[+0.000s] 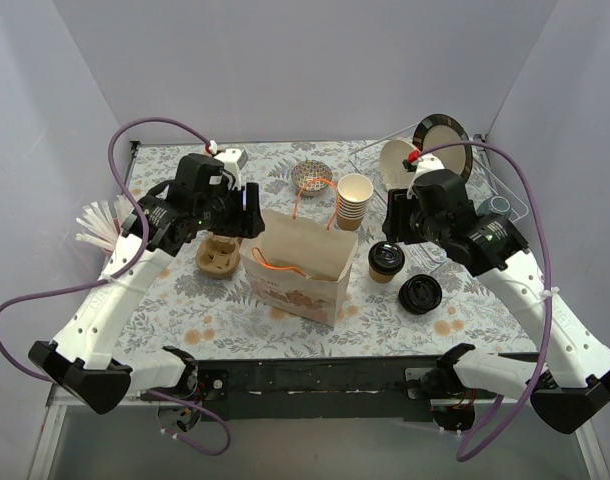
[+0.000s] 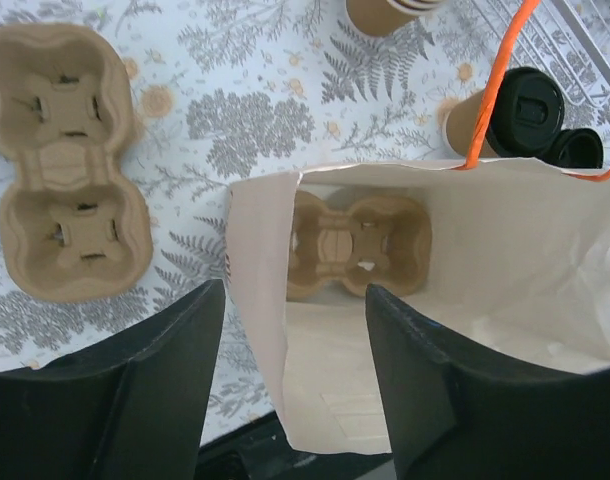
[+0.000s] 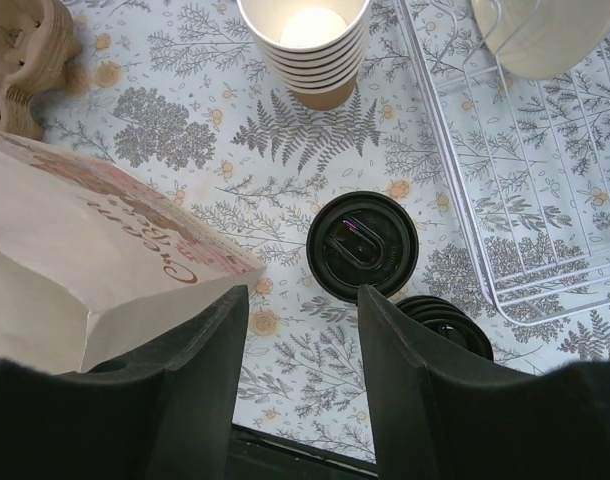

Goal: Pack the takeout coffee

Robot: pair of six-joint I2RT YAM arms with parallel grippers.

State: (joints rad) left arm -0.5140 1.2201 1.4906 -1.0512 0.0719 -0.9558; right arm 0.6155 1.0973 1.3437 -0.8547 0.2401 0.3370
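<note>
Hovering wide above the takeout coffee (image 3: 362, 247), our right hand (image 3: 300, 335) may grip too high and spill it. Our left hand (image 2: 295, 305), also wide, leaves the paper bag (image 2: 545, 260) unsteadied.

We count: one paper bag (image 1: 300, 262), one coffee cup with lid (image 1: 385, 258), one stack of loose black lids (image 1: 421, 294), one stack of empty cups (image 1: 353, 200), two cup trays (image 2: 63, 160) (image 2: 357, 243).

A stack of lidless cups (image 1: 353, 200) is standing near a patterned bowl (image 1: 312, 176), a stack of loose black lids (image 1: 421, 295) is lying beside the wire rack (image 3: 530, 190), and what look like straws (image 1: 98, 225) are fanning out far left.
</note>
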